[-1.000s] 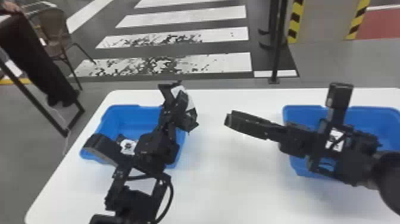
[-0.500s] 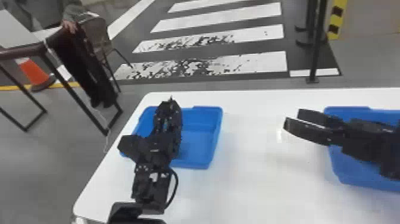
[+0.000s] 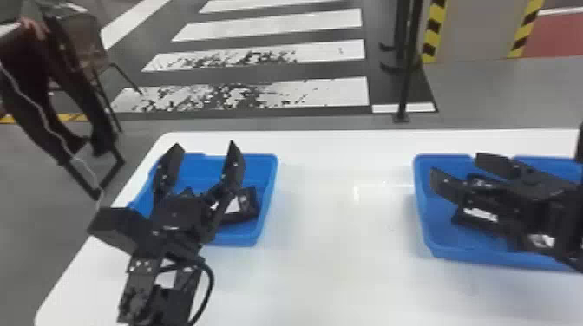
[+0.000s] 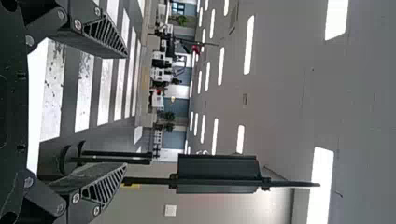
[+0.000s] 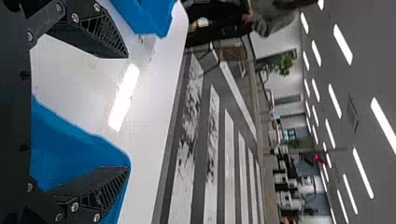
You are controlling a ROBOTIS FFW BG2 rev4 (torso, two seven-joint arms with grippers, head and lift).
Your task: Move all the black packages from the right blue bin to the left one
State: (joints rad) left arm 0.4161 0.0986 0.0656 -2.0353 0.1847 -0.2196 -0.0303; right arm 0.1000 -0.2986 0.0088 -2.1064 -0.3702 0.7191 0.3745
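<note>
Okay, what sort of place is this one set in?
Probably a large indoor test or demo hall: rows of ceiling lights, a crosswalk marked on the floor, and potted plants.

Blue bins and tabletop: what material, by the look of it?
Left blue bin and right blue bin: probably moulded plastic, satin; even colour, rounded corners. Tabletop: likely laminate or painted board, semi-gloss; smooth white with bright reflections. Core can't be told.
</note>
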